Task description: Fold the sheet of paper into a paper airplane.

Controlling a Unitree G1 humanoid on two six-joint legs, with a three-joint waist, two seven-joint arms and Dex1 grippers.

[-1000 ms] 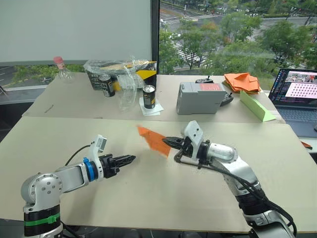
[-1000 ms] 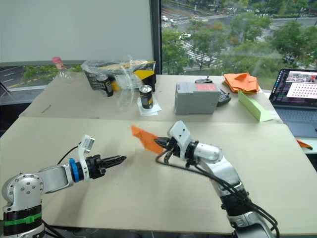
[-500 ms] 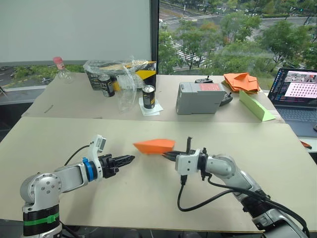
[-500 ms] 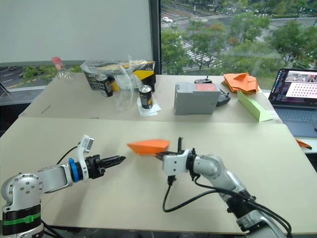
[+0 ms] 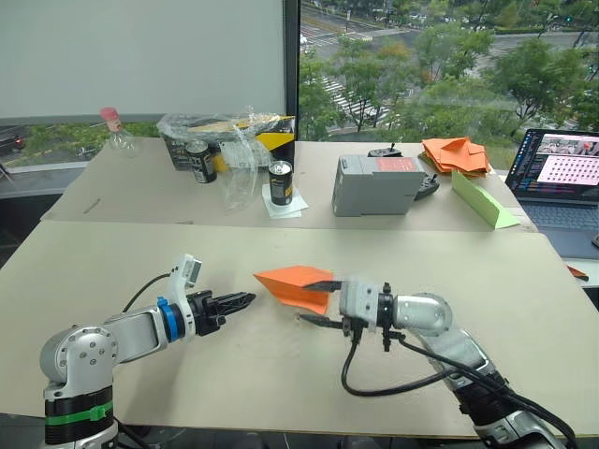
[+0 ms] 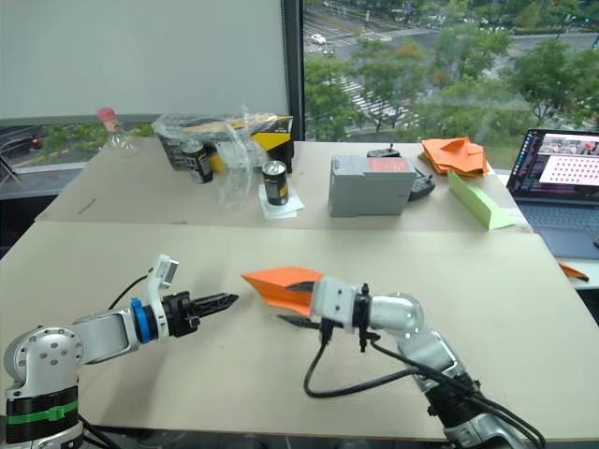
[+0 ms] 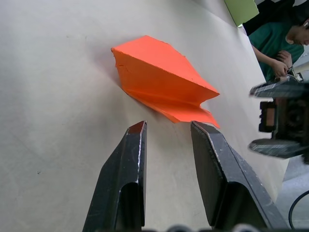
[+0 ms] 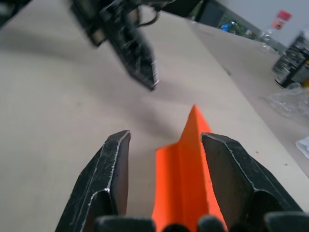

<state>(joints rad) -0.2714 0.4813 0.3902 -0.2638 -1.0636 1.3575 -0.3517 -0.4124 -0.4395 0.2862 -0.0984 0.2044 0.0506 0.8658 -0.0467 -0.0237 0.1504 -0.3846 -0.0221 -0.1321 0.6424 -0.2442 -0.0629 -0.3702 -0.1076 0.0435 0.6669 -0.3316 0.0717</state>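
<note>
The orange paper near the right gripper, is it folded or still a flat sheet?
Folded. The paper airplane is a pointed dart with creased wings and a centre ridge, lying between the open fingers of the right gripper.

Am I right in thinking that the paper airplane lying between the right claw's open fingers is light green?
Not quite: the paper airplane between the right claw's open fingers is bright orange, as the right wrist view shows. The light-green paper is the long wedge on the far table.

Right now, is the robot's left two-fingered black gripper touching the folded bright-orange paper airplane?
Apart. The left wrist view shows bare tabletop between the left gripper and the paper airplane; its fingers stand open just short of the paper.
</note>
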